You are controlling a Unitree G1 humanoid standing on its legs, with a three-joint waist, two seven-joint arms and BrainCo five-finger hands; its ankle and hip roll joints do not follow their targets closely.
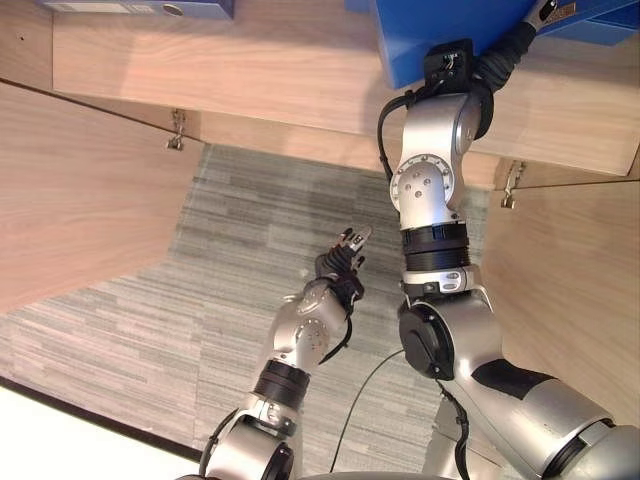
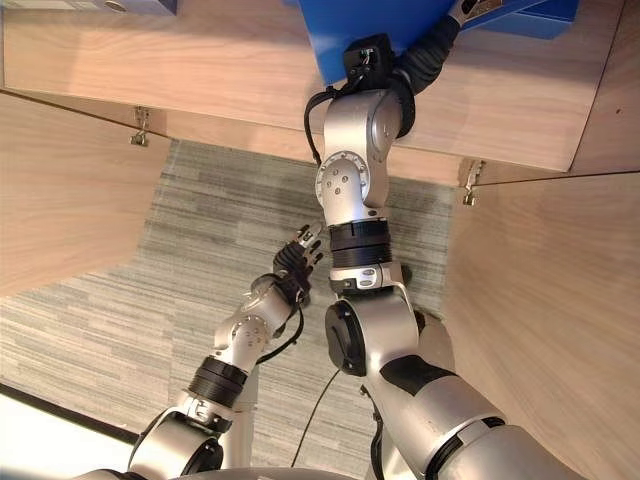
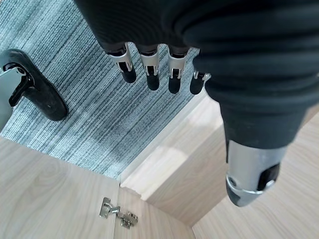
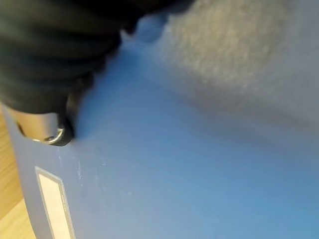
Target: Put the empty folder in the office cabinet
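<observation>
Even, bright indoor light is falling across the carpet (image 1: pixel 250 260) and cabinet (image 1: pixel 250 70), casting soft shadows. The blue folder (image 4: pixel 199 189) is blurring, out of focus, close to the lens.

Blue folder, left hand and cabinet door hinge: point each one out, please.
blue folder (image 1: pixel 440 35), left eye view, its flat cover.
left hand (image 3: pixel 149 74), left wrist view, a finger.
cabinet door hinge (image 3: pixel 118 213), left wrist view, its metal plate.

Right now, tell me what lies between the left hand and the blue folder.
Carpet and the cabinet's wooden shelf; nothing else lies between the left hand and the folder, by the left eye view.
</observation>
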